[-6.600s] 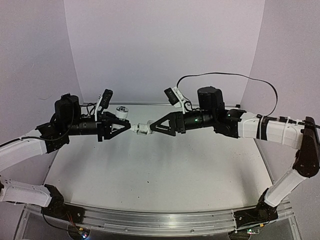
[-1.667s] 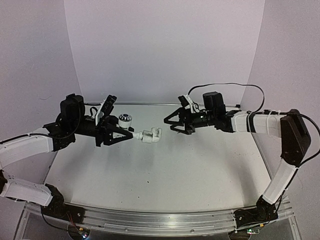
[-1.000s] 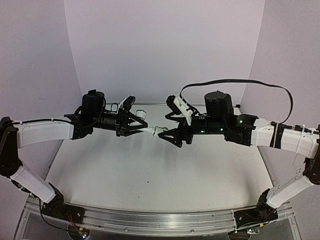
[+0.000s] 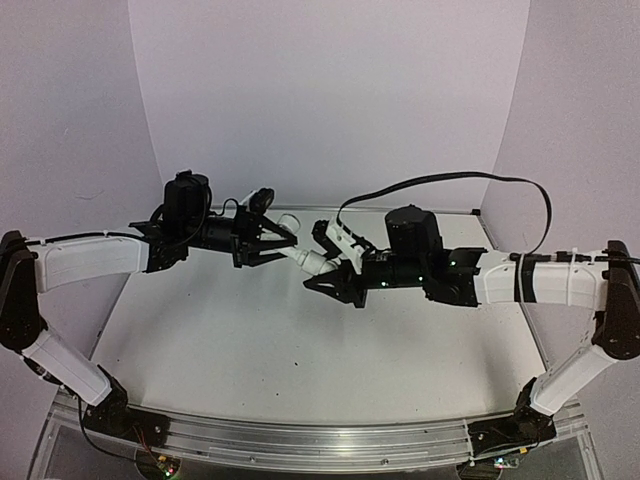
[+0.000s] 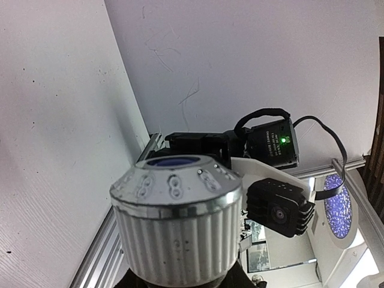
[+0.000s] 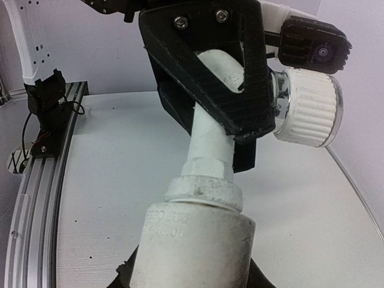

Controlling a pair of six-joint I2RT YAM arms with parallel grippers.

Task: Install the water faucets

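Currently L fingers (image 4: 265, 245) & R fingers (image 4: 335, 283) clamp white faucet (image 4: 308, 262) above speckled white table (image 4: 260, 340) w/ lilac walls (image 4: 330, 100).

In the right wrist view the faucet (image 6: 195, 240) runs off at 6 o'clock, hiding the right end effector's (image 4: 322, 275) fingertips. Its ribbed knob (image 5: 177, 228) likewise fills the left wrist view's 6 o'clock, hiding the left end effector (image 4: 281, 243).
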